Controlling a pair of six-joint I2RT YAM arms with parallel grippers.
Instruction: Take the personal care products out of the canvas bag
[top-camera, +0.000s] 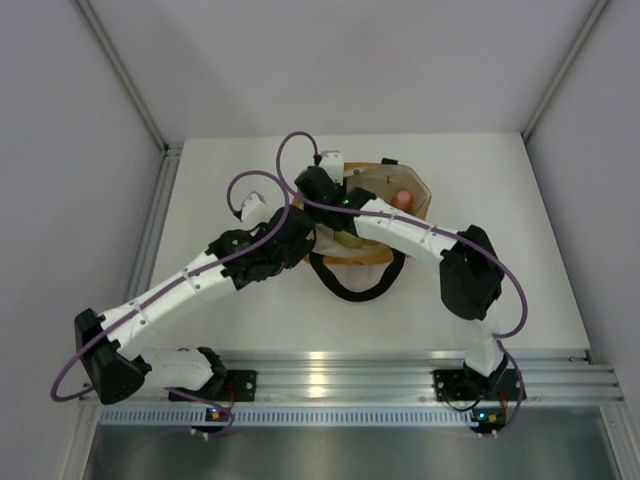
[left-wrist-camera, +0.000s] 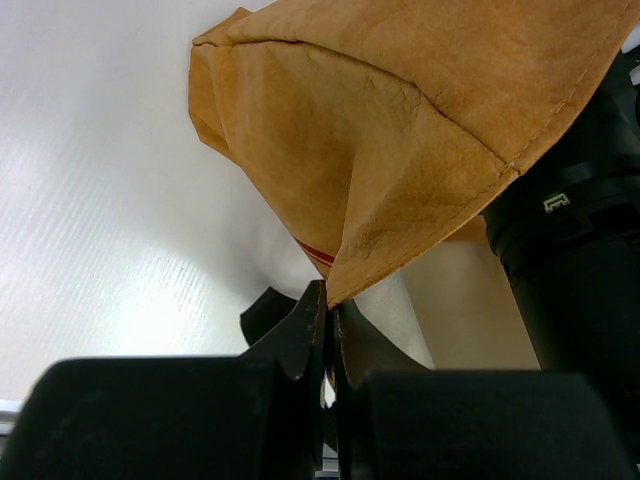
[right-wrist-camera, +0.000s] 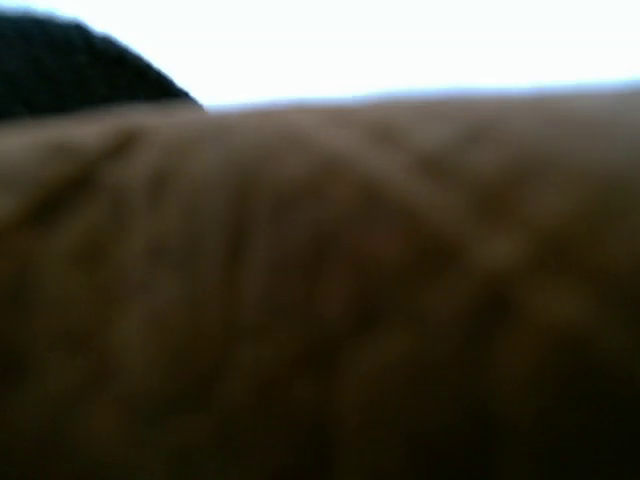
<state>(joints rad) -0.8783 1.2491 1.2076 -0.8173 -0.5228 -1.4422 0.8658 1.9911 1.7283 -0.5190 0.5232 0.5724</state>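
Note:
The mustard-tan canvas bag lies at the middle back of the table, its black loop handles toward me. My left gripper is shut on the bag's left edge; in the left wrist view the jaws pinch a corner of the tan fabric. My right gripper is at the bag's left opening, its fingers hidden. The right wrist view shows mostly blurred brown fabric. An orange bottle with a pink cap shows inside the bag. A yellow-green shape shows under the right arm. The other bottles are hidden.
The right arm's black wrist stands close to the right of the bag in the left wrist view. The white table ends in a metal rail at the near edge. Grey walls close in the sides and back.

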